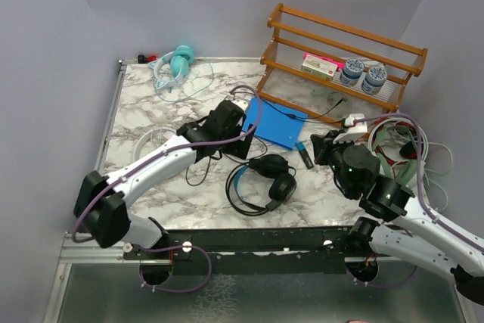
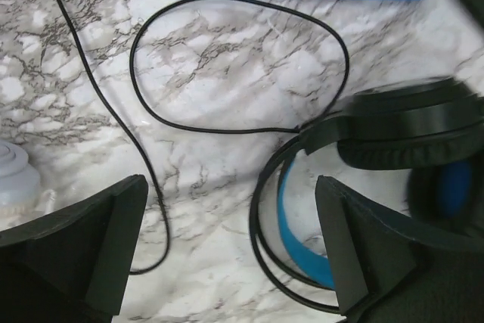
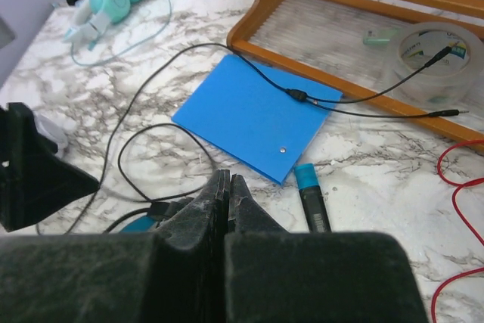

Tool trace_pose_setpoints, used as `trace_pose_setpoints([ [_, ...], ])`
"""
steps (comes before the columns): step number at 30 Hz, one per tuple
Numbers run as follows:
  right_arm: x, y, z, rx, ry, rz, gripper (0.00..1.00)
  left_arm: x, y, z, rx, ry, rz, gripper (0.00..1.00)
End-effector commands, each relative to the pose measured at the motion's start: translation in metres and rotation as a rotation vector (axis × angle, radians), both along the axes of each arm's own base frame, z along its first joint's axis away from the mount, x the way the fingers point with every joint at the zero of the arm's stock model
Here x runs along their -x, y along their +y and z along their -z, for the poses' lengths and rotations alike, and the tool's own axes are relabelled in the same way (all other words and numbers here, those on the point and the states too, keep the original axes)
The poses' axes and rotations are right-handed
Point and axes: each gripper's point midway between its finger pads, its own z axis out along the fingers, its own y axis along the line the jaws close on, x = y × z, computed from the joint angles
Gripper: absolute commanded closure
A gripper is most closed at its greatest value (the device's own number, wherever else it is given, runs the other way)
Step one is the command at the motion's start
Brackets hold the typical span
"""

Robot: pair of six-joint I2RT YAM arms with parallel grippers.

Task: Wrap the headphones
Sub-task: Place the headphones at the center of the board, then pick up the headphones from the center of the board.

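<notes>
Marbled grey-white worktop (image 1: 144,104) carries the black headphones (image 1: 271,179) at front centre, with padded round cups and a blue-lined band. Their thin cable (image 2: 227,131) curls in a loose loop beside a smooth blue sheet (image 1: 278,126). The left claw (image 2: 231,232) hangs wide apart over the band. The right claw (image 3: 229,187) has its gritty fingers pressed together. Teal headphones (image 1: 179,60) lie far-left, and the ribbed white headphones (image 2: 13,175) sit by the left arm.

blue pad (image 1: 280,128) lying flat; marker (image 1: 304,155) just beside it; wooden rack (image 1: 340,58) behind
</notes>
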Motion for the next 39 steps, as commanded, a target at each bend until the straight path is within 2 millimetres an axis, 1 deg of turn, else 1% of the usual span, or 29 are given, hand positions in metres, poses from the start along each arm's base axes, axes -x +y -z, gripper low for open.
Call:
trace_pose_setpoints([
  [1,0.01,-0.008,-0.005,-0.06,-0.013,-0.01,0.98,0.041,0.018,-0.003,0.197,0.122,-0.283,0.01],
  [3,0.015,-0.009,-0.001,-0.082,0.002,-0.016,0.98,0.062,0.014,-0.002,0.297,0.196,-0.295,0.01],
  [6,0.022,-0.01,0.002,-0.11,0.025,-0.034,0.97,0.086,0.022,0.0,0.368,0.274,-0.395,0.01],
  [9,0.025,-0.007,0.003,-0.123,0.029,-0.06,0.97,0.113,0.021,-0.001,0.455,0.334,-0.465,0.01],
  [10,0.026,-0.007,0.004,-0.122,0.03,-0.064,0.96,0.12,0.021,-0.002,0.483,0.338,-0.488,0.01],
  [12,0.025,-0.005,0.005,-0.115,0.035,-0.067,0.96,0.132,0.023,0.002,0.517,0.344,-0.553,0.01],
  [15,0.024,0.0,0.007,-0.107,0.046,-0.078,0.96,0.142,0.025,0.016,0.527,0.341,-0.626,0.01],
  [18,0.021,0.006,0.006,-0.096,0.039,-0.097,0.96,0.141,0.019,0.029,0.471,0.323,-0.667,0.01],
  [21,0.019,0.009,0.005,-0.073,0.029,-0.111,0.96,0.134,0.015,0.039,0.437,0.301,-0.745,0.01],
  [27,0.018,0.01,0.004,-0.071,0.013,-0.117,0.96,0.124,0.018,0.065,0.38,0.281,-0.9,0.01],
  [33,0.019,0.008,0.004,-0.084,0.001,-0.111,0.96,0.113,0.002,0.078,0.274,0.264,-0.895,0.02],
  [36,0.019,0.008,0.004,-0.085,0.005,-0.112,0.96,0.112,0.002,0.088,0.229,0.268,-0.928,0.09],
  [39,0.018,0.009,0.008,-0.073,0.015,-0.114,0.96,0.113,0.001,0.097,0.205,0.279,-0.956,0.22],
])
